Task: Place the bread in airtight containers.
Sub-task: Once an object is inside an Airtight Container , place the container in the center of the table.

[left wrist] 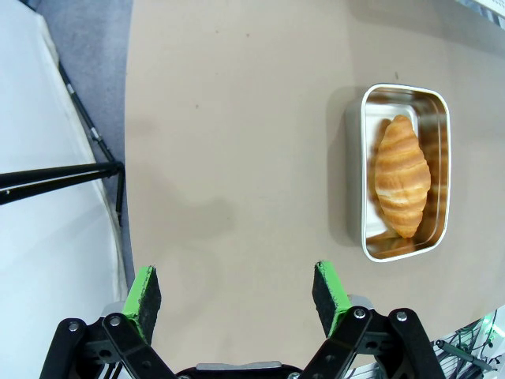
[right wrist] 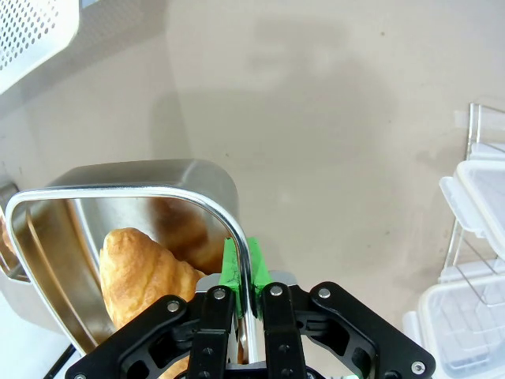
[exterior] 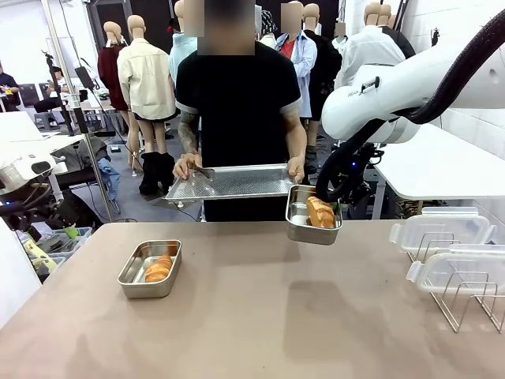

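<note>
Pinching a tin (right wrist: 142, 170) by its rim is the right gripper (right wrist: 245, 264); left gripper (left wrist: 237, 290) gapes.

The tan table (exterior: 260, 316) bears a steel tin (exterior: 146, 289) and a wire rack (exterior: 465, 300).

The tabletop (exterior: 260, 324) was smooth, matt brown laminate. The tin (exterior: 146, 288) at nine o'clock and the tin (exterior: 312, 230) at one o'clock were polished steel, their inner walls mirror-bright. The croissants (exterior: 158, 269) had ridged golden crusts with a faint sheen. At twelve o'clock the tray (exterior: 237, 183) was duller, perforated steel. At three o'clock the lids (exterior: 442, 229) were clear, slightly cloudy plastic and the rack (exterior: 461, 304) thin bright wire. The left jaws were matt black, their pads (left wrist: 144, 292) matt green. The person's shirt (exterior: 237, 95) was matt black cloth.
</note>
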Tool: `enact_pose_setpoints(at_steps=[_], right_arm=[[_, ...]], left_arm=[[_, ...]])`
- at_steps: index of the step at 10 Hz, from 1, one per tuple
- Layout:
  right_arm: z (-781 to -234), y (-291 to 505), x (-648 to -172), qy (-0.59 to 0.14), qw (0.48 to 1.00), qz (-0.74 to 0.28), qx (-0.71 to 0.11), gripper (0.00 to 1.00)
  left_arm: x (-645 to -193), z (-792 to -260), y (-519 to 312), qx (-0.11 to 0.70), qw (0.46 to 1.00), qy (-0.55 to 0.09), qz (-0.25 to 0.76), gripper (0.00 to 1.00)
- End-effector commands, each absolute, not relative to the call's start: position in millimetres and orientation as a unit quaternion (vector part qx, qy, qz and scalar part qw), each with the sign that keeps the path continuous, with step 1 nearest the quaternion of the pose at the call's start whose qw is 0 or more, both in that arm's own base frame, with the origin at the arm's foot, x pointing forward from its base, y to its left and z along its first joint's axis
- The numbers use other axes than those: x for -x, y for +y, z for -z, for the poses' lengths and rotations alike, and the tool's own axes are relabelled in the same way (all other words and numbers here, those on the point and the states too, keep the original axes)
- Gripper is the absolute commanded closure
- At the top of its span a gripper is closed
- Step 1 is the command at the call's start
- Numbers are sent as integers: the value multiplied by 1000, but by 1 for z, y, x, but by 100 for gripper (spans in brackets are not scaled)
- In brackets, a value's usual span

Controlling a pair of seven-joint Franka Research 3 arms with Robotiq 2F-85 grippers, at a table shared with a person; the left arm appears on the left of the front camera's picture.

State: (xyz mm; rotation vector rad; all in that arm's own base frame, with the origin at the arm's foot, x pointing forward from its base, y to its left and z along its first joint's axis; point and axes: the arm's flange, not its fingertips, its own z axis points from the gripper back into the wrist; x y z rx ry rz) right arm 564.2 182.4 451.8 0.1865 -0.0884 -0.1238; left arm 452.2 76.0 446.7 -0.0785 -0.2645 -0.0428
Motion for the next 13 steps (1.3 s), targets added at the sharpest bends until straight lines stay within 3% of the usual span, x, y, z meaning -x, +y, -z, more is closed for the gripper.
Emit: enact_pose_setpoints(at_steps=[1,5,13], right_arm=[[-452,182,-564,-44,993,62,-93,100],[-412,192,-592,-57,994,74,-48,100],[-340,201,-617,7,1000,12,-3,100]], left_arm=[[-448,-447,76,32,991,-133,15,0],[-448,-447,76,32,991,-133,15,0],[-448,-447,76,32,991,-133,15,0]])
